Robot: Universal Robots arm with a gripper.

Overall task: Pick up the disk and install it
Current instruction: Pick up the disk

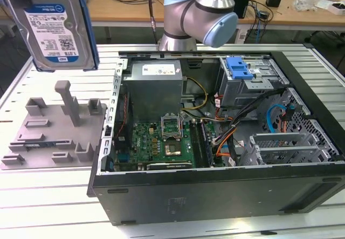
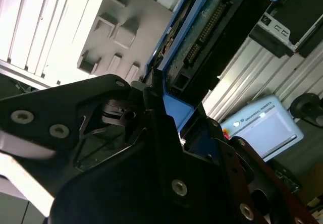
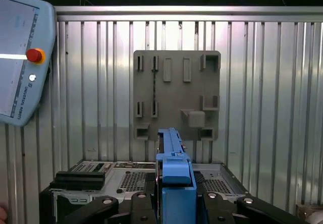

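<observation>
In the exterior view the disk (image 1: 54, 26), at eleven o'clock, is cut off by the edge; so is the arm (image 1: 199, 13) at twelve o'clock.

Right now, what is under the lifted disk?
Below the disk lies the grey slotted fixture plate on the ribbed table; the gripper covers the disk's clamped end.

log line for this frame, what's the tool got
tool: shut on disk | disk: held in air, clear of grey fixture plate | open computer case: disk not yet in it
</observation>
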